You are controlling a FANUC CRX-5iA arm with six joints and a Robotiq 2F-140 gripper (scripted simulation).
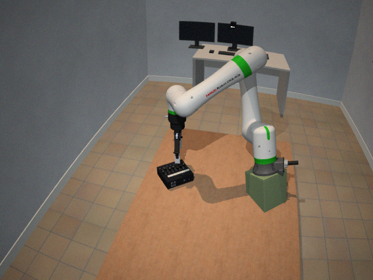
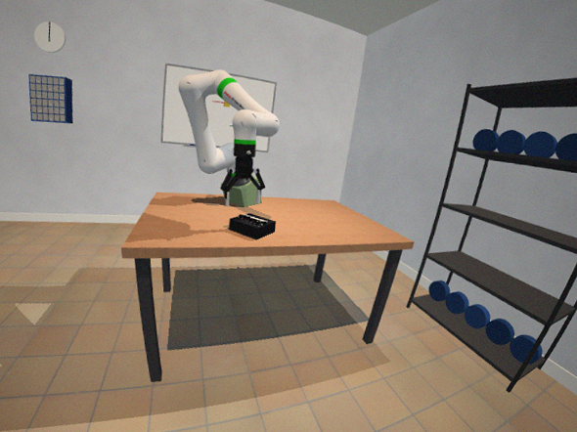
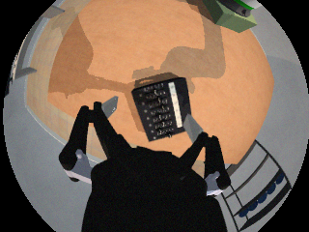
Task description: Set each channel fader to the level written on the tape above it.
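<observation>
A wooden table [image 2: 328, 231] with dark legs fills the middle of the room, its orange top carrying everything the task concerns. On the far part of that top a white FANUC arm [image 1: 217, 87] with green bands rises from a green pedestal [image 1: 271, 199], bends at a high elbow and reaches across and down, its wrist pointing straight at the table. To one side of the room stands a black shelf rack [image 2: 457, 158] holding rows of blue rolls [image 2: 526, 142] on its upper and lowest boards, and against the far wall in the top view sits a pale desk [image 1: 278, 61] with two dark monitors [image 1: 197, 31]. The black lighting desk [image 1: 175, 174] stands flat on the table top, well apart from the pedestal and near the middle of the table's width in the exterior view; a pale strip of tape [image 3: 173, 103] runs along one side of its fader rows, but the written levels and the cap lines are too small to read. The gripper [image 3: 151, 116] hangs just above the lighting desk with its fingers spread wide and nothing between them; in the wrist view one fingertip [image 3: 111, 106] shows over bare table beside the desk and the other at its opposite edge.
</observation>
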